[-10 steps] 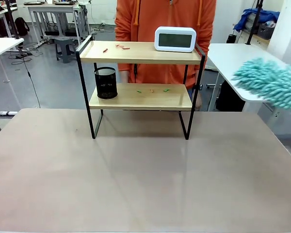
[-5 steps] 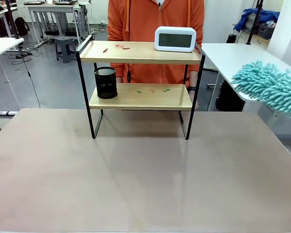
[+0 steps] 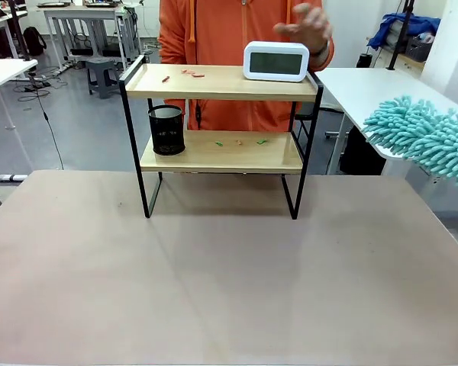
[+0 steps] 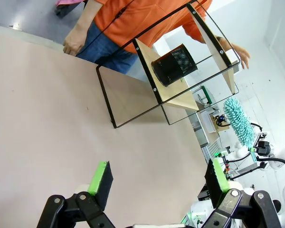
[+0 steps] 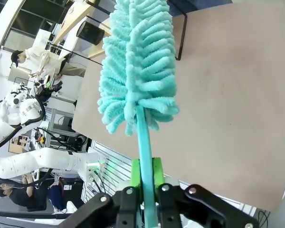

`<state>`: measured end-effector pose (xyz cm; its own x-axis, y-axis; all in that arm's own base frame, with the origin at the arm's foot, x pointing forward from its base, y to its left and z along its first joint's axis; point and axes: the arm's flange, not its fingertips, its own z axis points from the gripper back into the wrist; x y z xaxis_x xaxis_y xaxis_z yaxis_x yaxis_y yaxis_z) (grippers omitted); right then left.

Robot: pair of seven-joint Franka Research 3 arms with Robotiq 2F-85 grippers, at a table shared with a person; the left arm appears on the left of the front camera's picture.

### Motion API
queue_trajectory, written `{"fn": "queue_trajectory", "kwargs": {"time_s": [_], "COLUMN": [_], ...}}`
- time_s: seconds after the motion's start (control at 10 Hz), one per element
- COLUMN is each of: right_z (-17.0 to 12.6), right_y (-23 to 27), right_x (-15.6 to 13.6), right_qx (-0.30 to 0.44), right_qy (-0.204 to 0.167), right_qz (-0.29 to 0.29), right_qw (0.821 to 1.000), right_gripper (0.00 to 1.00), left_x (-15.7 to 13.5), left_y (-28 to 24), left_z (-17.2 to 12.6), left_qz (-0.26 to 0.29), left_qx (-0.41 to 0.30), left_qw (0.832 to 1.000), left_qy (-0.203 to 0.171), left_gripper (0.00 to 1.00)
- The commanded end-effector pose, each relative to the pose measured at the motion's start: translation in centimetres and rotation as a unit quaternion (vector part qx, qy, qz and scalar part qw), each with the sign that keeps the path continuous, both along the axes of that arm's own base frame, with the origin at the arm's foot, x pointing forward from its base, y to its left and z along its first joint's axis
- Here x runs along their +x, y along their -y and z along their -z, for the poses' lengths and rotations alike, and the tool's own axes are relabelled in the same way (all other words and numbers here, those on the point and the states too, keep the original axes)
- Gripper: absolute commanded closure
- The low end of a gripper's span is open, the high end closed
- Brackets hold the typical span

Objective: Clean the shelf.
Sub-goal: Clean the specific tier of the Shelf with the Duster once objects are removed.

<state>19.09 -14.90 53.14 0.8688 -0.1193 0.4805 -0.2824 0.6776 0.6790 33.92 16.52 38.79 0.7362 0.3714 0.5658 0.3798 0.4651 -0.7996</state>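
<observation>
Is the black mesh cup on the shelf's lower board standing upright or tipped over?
Upright: the black mesh cup stands on its base on the shelf's lower board, mouth up.

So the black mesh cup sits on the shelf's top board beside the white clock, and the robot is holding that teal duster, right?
Not quite. The front view shows the black mesh cup on the lower board of the shelf, at its left end. The white clock is on the top board, and the right gripper is holding the teal duster.
</observation>
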Motion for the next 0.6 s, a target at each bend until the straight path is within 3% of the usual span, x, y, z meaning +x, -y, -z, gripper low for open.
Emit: {"fn": "queue_trajectory", "kwargs": {"time_s": [0.0,0.5], "right_z": [-0.3,-0.3], "right_y": [-0.21,-0.21], "right_x": [0.35,0.35], "right_qx": [0.009,0.009], "right_qy": [0.001,0.001], "right_qz": [0.01,0.01], "right_qw": [1.0,1.0], "right_gripper": [1.0,1.0], "left_x": [-0.03,-0.03], "left_y": [0.24,0.24], "left_z": [-0.11,-0.11], "left_qz": [0.0,0.0], "left_qx": [-0.004,-0.004], "left_qw": [1.0,1.0], "left_qy": [0.01,0.01], "left_gripper": [0.0,0.0]}}
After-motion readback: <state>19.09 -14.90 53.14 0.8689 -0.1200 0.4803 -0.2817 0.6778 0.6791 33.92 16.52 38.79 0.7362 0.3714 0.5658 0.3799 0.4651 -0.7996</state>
